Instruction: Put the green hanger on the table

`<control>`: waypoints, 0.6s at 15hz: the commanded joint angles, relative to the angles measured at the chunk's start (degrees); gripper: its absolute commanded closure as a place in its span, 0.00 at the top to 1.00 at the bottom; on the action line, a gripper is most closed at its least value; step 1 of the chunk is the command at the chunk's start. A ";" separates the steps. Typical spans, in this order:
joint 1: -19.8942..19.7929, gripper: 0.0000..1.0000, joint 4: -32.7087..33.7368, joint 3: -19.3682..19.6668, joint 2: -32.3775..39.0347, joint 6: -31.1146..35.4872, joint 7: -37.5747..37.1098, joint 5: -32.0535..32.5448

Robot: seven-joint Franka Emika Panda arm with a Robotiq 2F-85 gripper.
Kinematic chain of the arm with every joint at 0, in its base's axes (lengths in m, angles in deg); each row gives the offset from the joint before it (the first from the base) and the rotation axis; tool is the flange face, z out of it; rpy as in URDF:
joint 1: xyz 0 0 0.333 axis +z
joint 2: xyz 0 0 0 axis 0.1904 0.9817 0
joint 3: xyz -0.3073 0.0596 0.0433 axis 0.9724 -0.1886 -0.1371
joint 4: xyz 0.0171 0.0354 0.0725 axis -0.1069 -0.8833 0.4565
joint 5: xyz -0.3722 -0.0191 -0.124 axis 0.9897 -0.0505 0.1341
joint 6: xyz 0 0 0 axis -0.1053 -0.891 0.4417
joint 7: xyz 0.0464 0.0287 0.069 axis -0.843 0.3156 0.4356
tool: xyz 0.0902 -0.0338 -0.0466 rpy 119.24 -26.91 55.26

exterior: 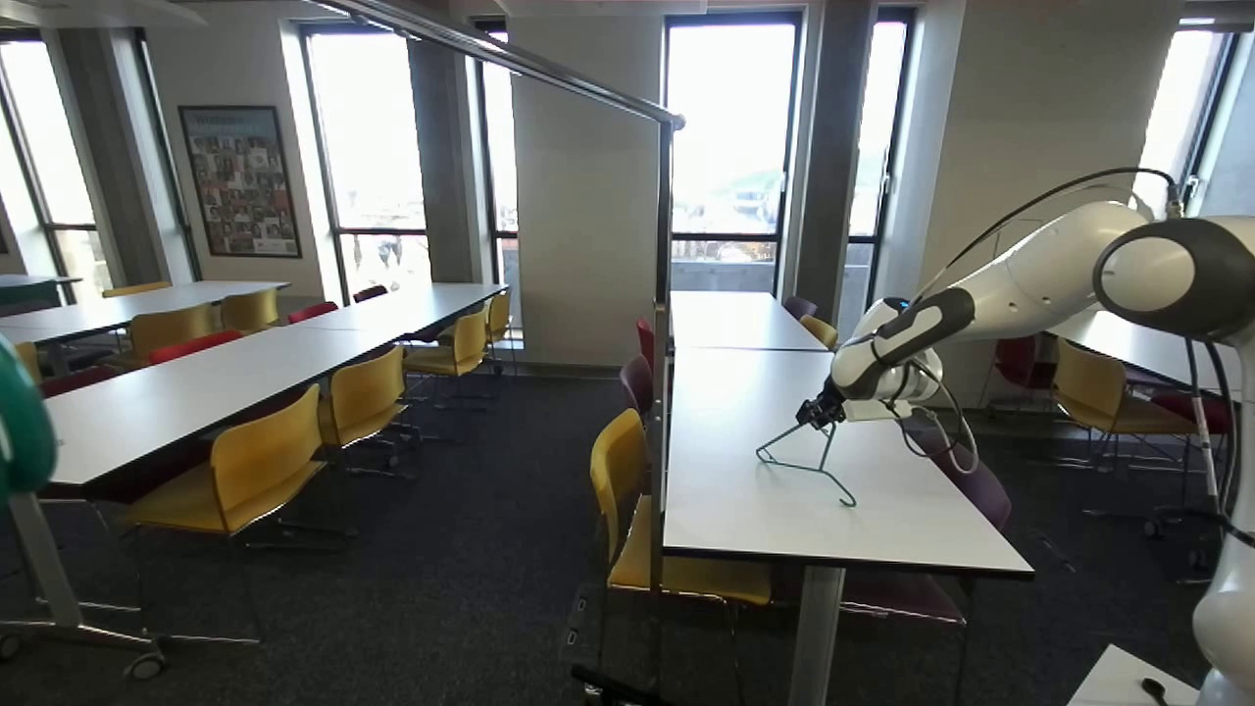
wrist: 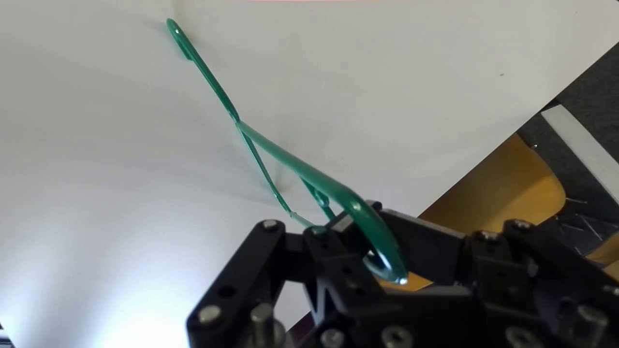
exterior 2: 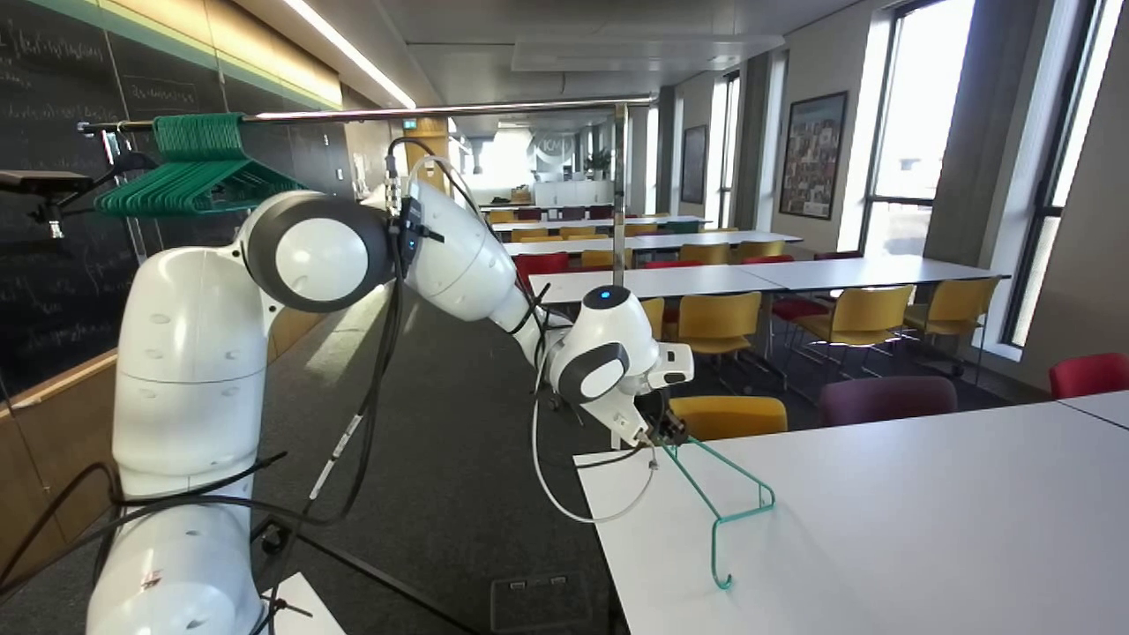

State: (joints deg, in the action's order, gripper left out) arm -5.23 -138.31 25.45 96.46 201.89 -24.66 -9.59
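The pincer (exterior 2: 674, 429) has its jaws closed on the green hanger (wrist: 300, 164), which slants down over the surface (exterior 2: 882, 529); from here I can't tell whether its low end touches.

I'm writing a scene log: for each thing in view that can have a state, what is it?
Gripper: shut on the green hanger
Green hanger: held at a slant over the white-topped table; contact with it unclear
Robot arm: bent, reaching over that table
Arm's light: lit blue
Green hangers on the metal rail: hanging, bunched together
Ceiling light strip: lit
Blackboard: written on
Yellow chair at that table: upright
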 commanded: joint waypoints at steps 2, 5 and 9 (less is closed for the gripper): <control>1.29 0.00 0.03 1.25 -0.04 -0.10 1.56 -1.78; 1.13 0.00 0.03 1.25 -0.04 -0.09 1.75 -1.94; 1.11 0.00 0.03 1.25 -0.04 -0.09 1.76 -1.94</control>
State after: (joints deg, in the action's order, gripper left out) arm -5.87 -138.31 25.02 96.46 201.91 -23.40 -10.67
